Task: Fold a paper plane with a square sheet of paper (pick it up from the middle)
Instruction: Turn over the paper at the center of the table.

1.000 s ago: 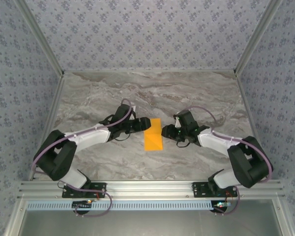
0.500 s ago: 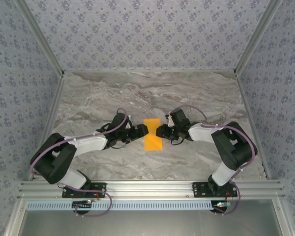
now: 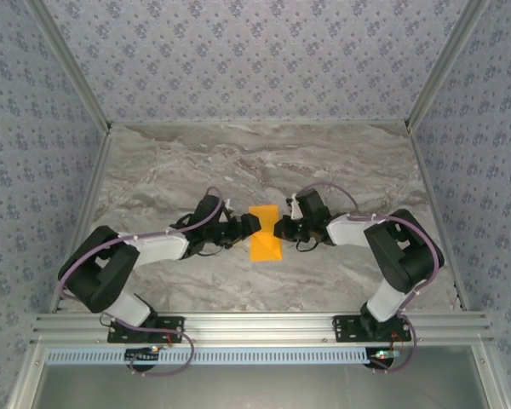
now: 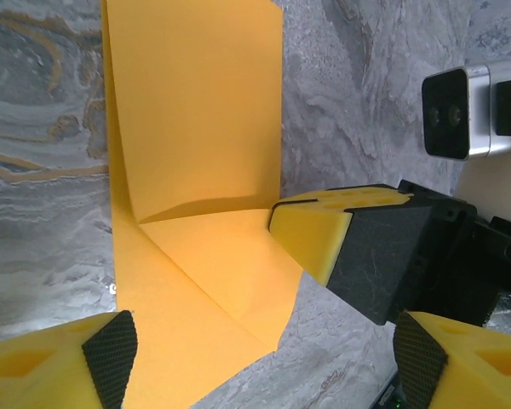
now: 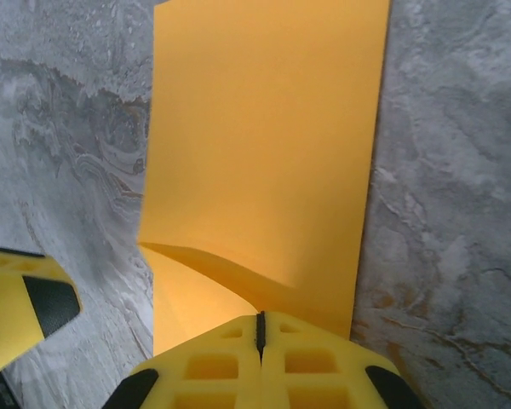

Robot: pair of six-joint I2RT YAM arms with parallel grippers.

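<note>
The square sheet of paper (image 3: 265, 240) is bright orange and lies on the marble table, folded into a narrow rectangle. In the left wrist view the paper (image 4: 196, 111) carries a diagonal crease near its lower end. My right gripper (image 3: 281, 228) is at the paper's right edge. Its jaws (image 5: 260, 319) are shut where a raised flap of the paper (image 5: 264, 128) meets them. My left gripper (image 3: 245, 228) stands open at the paper's left edge, its fingertips (image 4: 111, 354) apart over the paper's lower corner. No paper plane is in view.
The marble table (image 3: 264, 162) is walled at the back and sides by patterned panels (image 3: 255, 60). An aluminium rail (image 3: 255, 325) runs along the near edge. The two grippers face each other closely across the paper, the right one's finger (image 4: 324, 243) in the left wrist view.
The right gripper has gone from part open to shut at the paper's right edge, and its arm has drawn in. The left gripper has shifted slightly down along the left edge.
</note>
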